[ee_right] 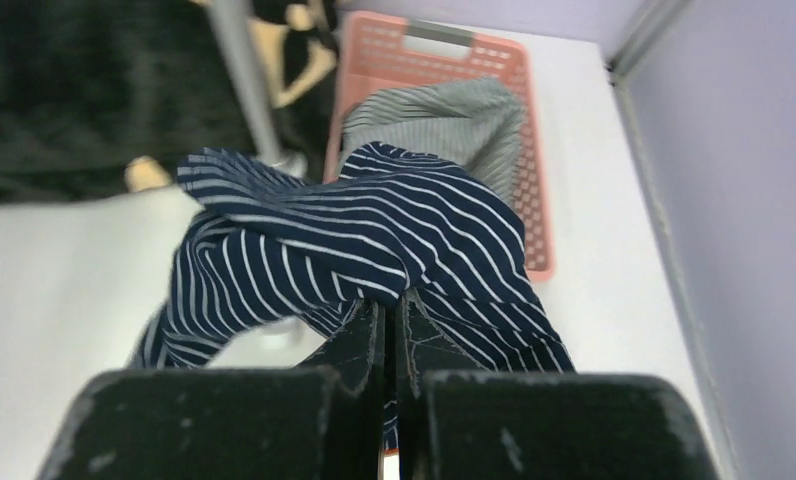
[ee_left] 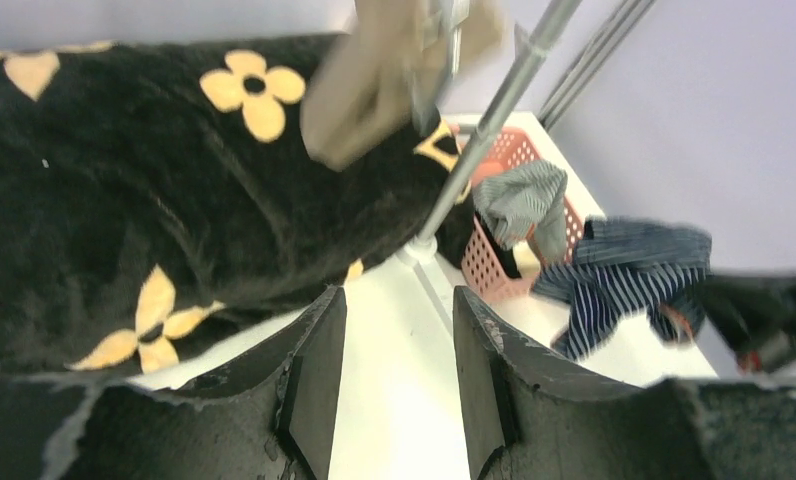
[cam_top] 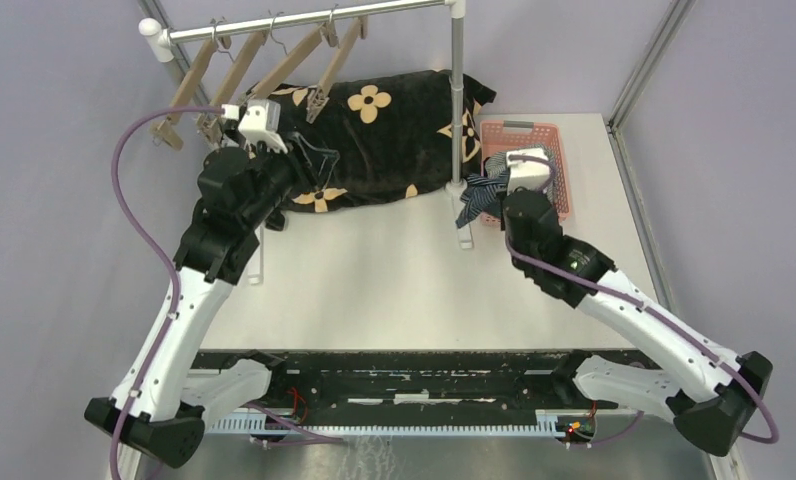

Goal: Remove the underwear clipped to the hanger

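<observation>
My right gripper [ee_right: 389, 300] is shut on the navy briefs with thin light stripes [ee_right: 344, 230] and holds them in the air just left of the pink basket [ee_right: 534, 200]. The top view shows the gripper [cam_top: 494, 185] and the hanging briefs [cam_top: 477, 195] beside the rack post. The grey-white striped briefs [ee_right: 454, 115] lie in the basket; they also show in the left wrist view [ee_left: 522, 195]. The plain black briefs are not clearly visible. My left gripper [ee_left: 399, 330] is open and empty, below the wooden hangers [cam_top: 264, 60], over the flowered cloth's near edge [cam_top: 314, 165].
Several bare wooden clip hangers hang on the metal rail [cam_top: 314, 20]. The rack's upright post [cam_top: 458, 100] stands between the arms. A big black cloth with tan flowers [cam_top: 394, 130] lies behind it. The basket [cam_top: 559, 170] stands near the right wall.
</observation>
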`<state>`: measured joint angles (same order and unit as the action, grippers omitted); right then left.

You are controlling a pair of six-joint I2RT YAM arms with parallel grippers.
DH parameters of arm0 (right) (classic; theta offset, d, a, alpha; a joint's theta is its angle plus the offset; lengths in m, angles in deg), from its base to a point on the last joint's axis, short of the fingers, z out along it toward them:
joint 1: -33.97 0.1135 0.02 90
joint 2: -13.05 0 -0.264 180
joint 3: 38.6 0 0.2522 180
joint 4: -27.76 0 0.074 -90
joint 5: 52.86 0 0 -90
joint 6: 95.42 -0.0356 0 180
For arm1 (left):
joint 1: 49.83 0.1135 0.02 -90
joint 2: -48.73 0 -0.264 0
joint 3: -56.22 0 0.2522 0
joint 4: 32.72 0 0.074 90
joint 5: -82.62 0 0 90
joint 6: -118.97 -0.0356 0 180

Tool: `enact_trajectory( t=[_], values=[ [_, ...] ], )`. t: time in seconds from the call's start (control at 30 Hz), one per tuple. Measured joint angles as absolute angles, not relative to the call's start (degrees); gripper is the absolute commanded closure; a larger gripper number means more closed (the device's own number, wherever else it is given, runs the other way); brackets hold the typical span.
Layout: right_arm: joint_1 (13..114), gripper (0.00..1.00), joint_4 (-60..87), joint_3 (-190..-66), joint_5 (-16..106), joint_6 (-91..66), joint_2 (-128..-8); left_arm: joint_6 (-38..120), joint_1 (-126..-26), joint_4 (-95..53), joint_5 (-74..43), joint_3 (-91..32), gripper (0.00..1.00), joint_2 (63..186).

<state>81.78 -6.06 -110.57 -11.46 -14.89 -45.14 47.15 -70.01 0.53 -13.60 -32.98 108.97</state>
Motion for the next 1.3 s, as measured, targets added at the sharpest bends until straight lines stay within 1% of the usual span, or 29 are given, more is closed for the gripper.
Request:
enact_trajectory(
  t=[0.13, 0.33, 0.47, 0.67, 0.93, 1.0, 1.07, 1.1, 1.13, 1.17, 1.2, 1.23, 1.27, 1.3],
  values=[
    [69.08, 0.99, -6.02, -112.89, -4.9, -15.35, -49.43, 47.19, -71.5, -1.33, -13.62, -24.84, 0.5, 102.85],
    [58.54, 0.99, -3.59, -121.2, 4.04, -15.59, -61.6, 48.09, -74.38, -4.28, -15.15, -17.46, 0.47, 97.02],
    [53.95, 0.99, -1.73, -128.39, 9.81, -15.68, -72.01, 48.15, -76.98, -5.98, -15.67, -13.5, 0.42, 94.61],
    [46.41, 0.99, -0.42, -137.06, 17.35, -17.43, -86.61, 48.22, -80.04, -6.2, -16.02, -8.26, 0.4, 92.23],
    [40.58, 0.99, -0.22, -138.11, 23.01, -20.16, -97.99, 48.2, -81.2, -6.62, -13.93, -7.01, 0.4, 91.9],
    [40.29, 0.93, -0.22, -138.11, 24.34, -20.6, -99.98, 48.2, -81.2, -6.68, -12.66, -6.27, 0.4, 91.9],
    [40.14, 0.92, -0.29, -138.14, 25.5, -20.71, -101.45, 48.18, -81.2, -6.64, -11.15, -5.5, 0.4, 91.88],
    [39.99, 0.9, -0.4, -138.2, 25.98, -20.68, -102.1, 48.18, -81.2, -6.64, -10.39, -5.13, 0.4, 91.79],
    [39.79, 0.82, -0.73, -138.42, 26.42, -20.64, -102.58, 48.18, -81.2, -6.62, -9.64, -4.67, 0.4, 91.55],
    [39.66, 0.7, -1.05, -138.66, 26.79, -20.62, -102.87, 48.18, -81.2, -6.62, -8.86, -4.08, 0.4, 91.07],
    [39.44, 0.45, -1.29, -138.9, 27.23, -20.55, -102.93, 48.18, -81.2, -6.49, -8.27, -3.62, 0.4, 90.46],
    [39.18, 0.03, -1.53, -139.16, 27.69, -20.47, -102.87, 48.18, -81.2, -6.4, -7.41, -3.12, 0.4, 89.67],
    [38.85, 0.0, -1.51, -139.38, 28.01, -20.62, -102.58, 48.18, -81.2, -6.0, -6.71, -2.68, 0.4, 88.65],
    [38.46, 0.0, -1.53, -139.49, 28.32, -20.2, -102.1, 48.15, -81.2, -5.63, -5.88, -2.38, 0.4, 87.64]
  ],
)
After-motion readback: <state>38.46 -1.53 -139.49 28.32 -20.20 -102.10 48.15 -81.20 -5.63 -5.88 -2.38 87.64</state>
